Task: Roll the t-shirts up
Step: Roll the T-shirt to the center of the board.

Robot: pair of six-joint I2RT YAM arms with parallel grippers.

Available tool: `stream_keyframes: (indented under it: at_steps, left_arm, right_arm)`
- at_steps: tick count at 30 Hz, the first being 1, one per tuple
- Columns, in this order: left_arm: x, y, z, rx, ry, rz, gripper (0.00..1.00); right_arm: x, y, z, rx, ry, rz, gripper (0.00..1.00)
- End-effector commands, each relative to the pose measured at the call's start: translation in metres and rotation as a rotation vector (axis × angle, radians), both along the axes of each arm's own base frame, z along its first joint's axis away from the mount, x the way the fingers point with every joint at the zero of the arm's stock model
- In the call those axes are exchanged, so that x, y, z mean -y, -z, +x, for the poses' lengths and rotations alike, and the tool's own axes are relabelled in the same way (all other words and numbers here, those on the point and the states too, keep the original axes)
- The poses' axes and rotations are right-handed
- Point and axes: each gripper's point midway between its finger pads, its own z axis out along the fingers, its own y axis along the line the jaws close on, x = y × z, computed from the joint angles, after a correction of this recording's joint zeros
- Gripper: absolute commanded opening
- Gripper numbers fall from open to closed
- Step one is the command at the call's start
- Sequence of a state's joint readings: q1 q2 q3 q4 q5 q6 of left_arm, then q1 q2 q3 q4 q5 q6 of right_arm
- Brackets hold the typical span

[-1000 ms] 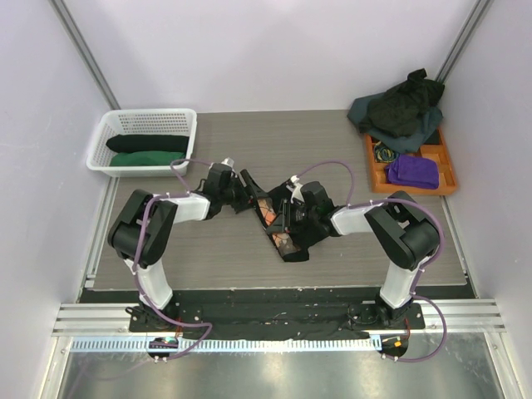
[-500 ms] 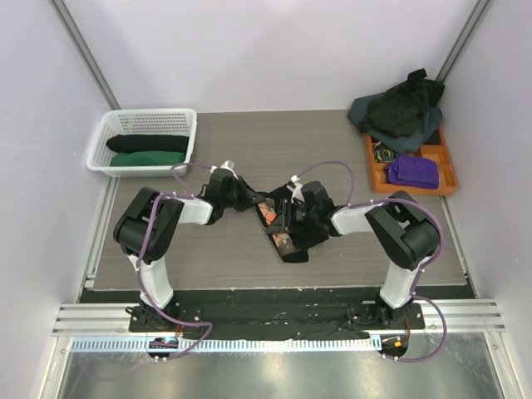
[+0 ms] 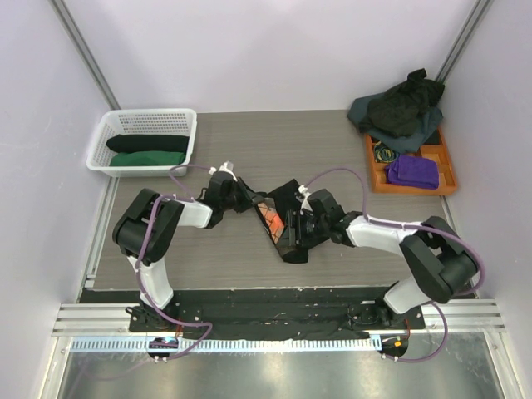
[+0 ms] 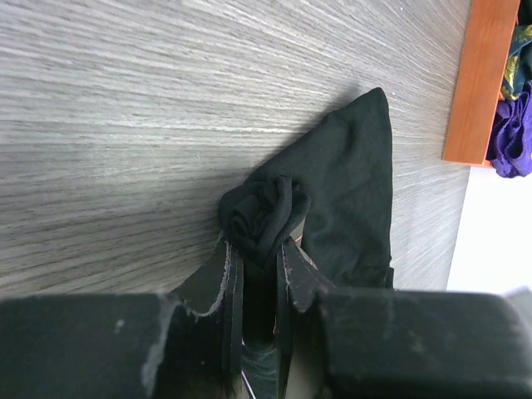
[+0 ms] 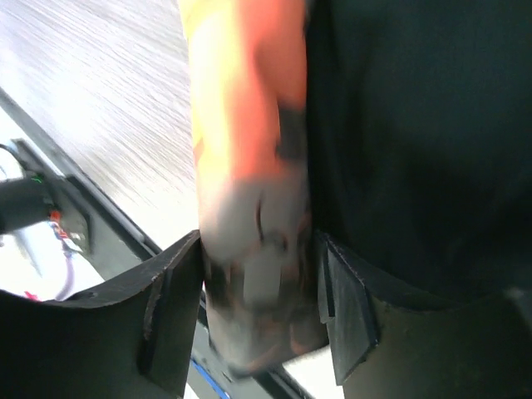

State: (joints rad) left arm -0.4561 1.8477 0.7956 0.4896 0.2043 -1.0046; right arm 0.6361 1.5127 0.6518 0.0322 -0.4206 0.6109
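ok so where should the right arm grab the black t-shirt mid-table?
Take the printed middle of the strip, coming in from the right side with jaws across its width. The black t-shirt lies loosely spread to the right of a narrow printed strip. The left gripper pinches its rolled end, and the right gripper stands open astride the orange print, so closing there probably keeps the strip taut.

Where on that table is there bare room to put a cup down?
Bare wood runs along the back, between the white basket and the pile of shirts. Another free strip lies at the near edge, between the left arm and the right arm. The middle is crowded: both meet over the black t-shirt. The orange tray is cluttered too.
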Motion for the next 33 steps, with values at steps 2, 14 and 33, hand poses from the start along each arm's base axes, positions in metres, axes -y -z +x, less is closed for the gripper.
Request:
stream_keyframes:
  at_steps: [2, 14, 33]
  left_arm:
    - [-0.012, -0.024, 0.019, 0.113, -0.057, 0.037, 0.00]
    - [-0.010, -0.022, 0.016, 0.099, -0.036, 0.040, 0.00]
    - [0.000, -0.020, 0.016, 0.088, 0.015, 0.025, 0.00]
  right_arm:
    - [0.025, 0.005, -0.027, 0.012, 0.000, -0.201, 0.61]
    - [0.020, 0.010, -0.038, -0.001, -0.001, -0.190, 0.46]
    - [0.013, -0.005, -0.020, 0.051, -0.068, -0.251, 0.57]
